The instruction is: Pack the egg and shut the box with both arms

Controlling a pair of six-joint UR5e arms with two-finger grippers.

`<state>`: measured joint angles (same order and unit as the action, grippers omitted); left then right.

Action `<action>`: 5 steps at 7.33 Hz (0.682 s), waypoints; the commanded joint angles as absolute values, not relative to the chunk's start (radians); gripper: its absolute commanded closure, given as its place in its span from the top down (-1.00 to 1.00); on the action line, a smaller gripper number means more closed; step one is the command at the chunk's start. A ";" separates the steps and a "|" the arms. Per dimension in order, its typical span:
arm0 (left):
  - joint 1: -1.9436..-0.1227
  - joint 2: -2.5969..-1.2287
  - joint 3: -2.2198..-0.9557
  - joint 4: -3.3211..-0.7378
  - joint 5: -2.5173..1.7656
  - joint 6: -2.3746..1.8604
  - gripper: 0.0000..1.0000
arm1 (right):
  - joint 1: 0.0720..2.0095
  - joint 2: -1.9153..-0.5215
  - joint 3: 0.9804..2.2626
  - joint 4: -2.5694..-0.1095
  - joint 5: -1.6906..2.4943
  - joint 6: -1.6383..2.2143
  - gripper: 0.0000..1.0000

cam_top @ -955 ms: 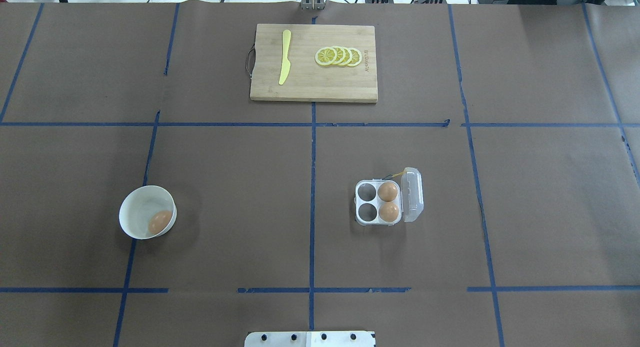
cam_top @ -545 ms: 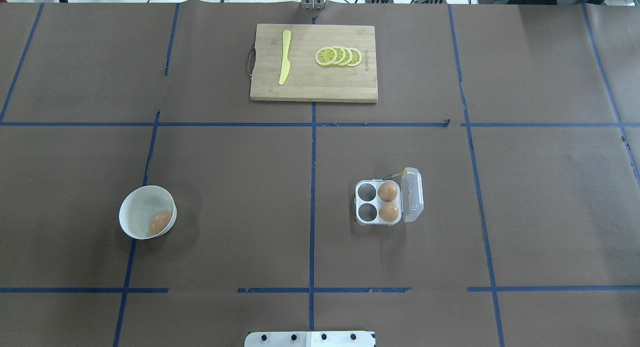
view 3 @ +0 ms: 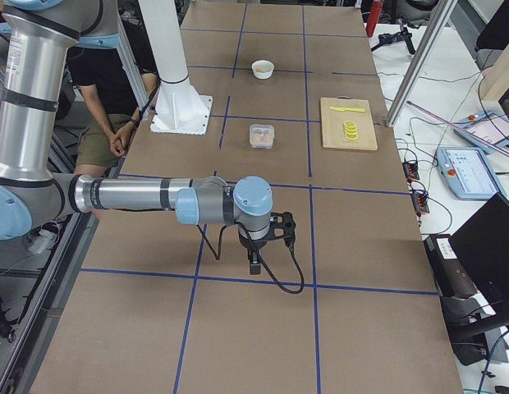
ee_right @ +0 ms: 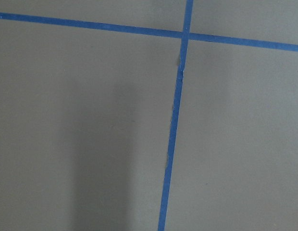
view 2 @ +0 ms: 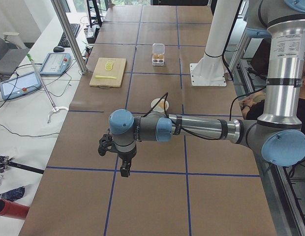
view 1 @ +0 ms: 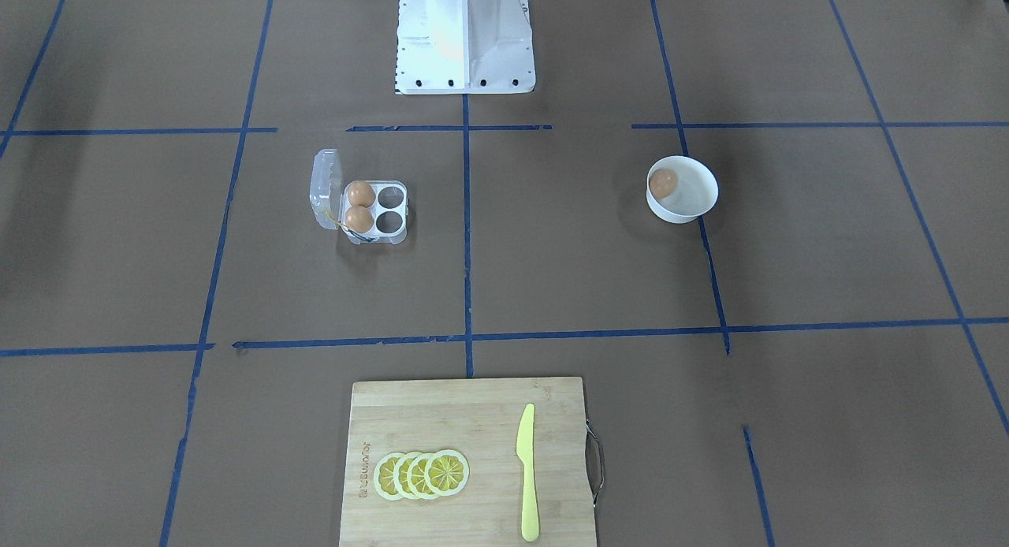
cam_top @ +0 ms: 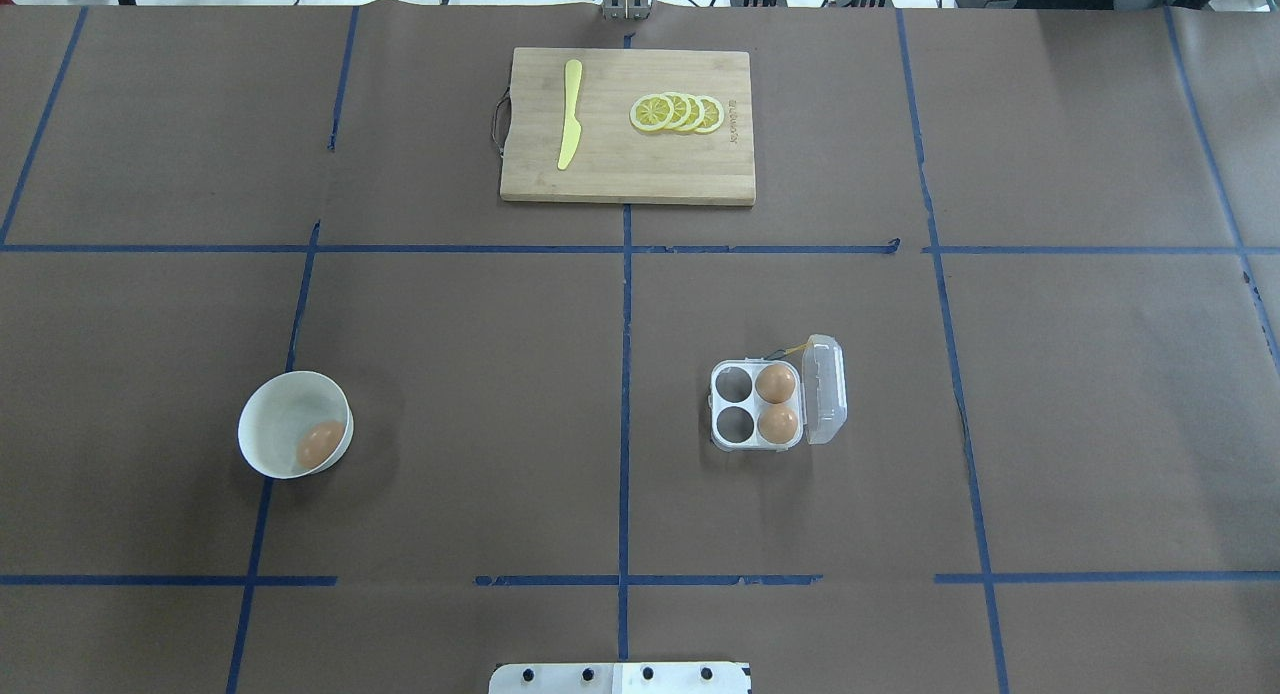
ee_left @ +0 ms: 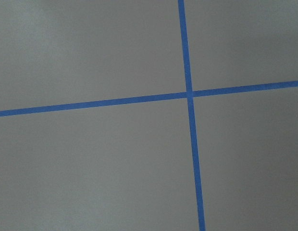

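Observation:
One orange-brown egg lies in a round white bowl on the table's left side. The clear four-cell box stands right of centre with its lid open to the right. Two eggs fill its right cells and the two left cells are bare. Both show in the front view too: egg, box. My left gripper hangs over bare table far from the bowl. My right gripper hangs far from the box. I cannot tell whether either is open.
A wooden cutting board with a yellow knife and lemon slices lies at the far middle. The white pedestal base stands at the robot's edge. Blue tape lines cross the brown table cover.

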<state>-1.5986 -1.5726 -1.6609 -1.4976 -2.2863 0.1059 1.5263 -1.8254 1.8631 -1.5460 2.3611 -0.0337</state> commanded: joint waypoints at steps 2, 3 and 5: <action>-1.597 -1.572 -1.667 -1.499 -2.287 0.109 1.00 | 1.526 -1.825 1.864 -1.546 2.367 -0.031 1.00; -1.595 -1.575 -1.680 -1.509 -2.287 0.110 1.00 | 1.525 -1.825 1.864 -1.546 2.367 -0.031 1.00; -1.592 -1.577 -1.701 -1.545 -2.296 0.103 1.00 | 1.525 -1.825 1.862 -1.546 2.373 -0.029 1.00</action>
<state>-1.5936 -1.5759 -1.6917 -1.5291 -2.2899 0.1065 1.5257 -1.8254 1.8631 -1.5468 2.3695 -0.0298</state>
